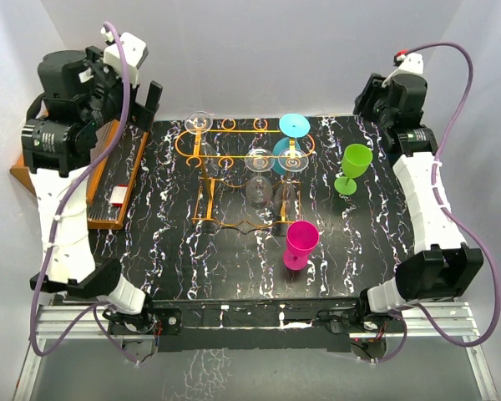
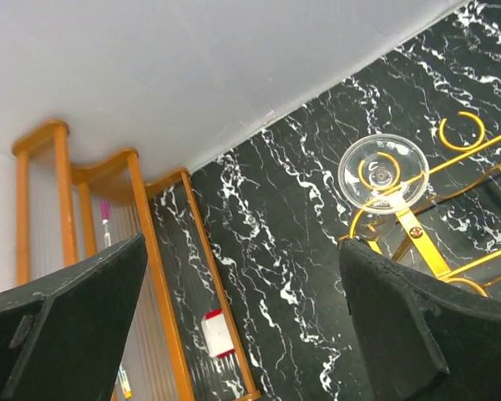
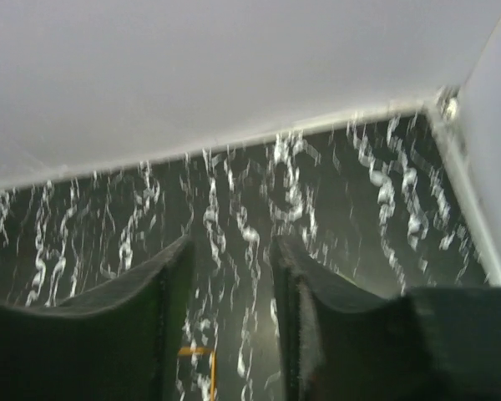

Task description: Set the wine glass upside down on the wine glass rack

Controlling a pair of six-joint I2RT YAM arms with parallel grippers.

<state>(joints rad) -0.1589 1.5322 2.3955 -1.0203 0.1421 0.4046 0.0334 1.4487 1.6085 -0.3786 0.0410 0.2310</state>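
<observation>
The left arm [image 1: 67,209] reared high at upper left, its left gripper [image 2: 242,251] spread wide and empty. The right arm [image 1: 422,192] sat folded at upper right, its right gripper [image 3: 234,251] narrowly parted, holding nothing. The orange wine glass rack [image 1: 242,132] stood at centre. A pink wine glass [image 1: 301,242] stood upright just below it, and a green wine glass [image 1: 353,165] to its right.

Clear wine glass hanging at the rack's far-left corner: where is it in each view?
Top external: clear wine glass, upper centre-left, on the thin orange wire rack.
Left wrist: the glass, right of centre.
Right wrist: not in it.
Shared landmark: black white-veined tabletop.
</observation>
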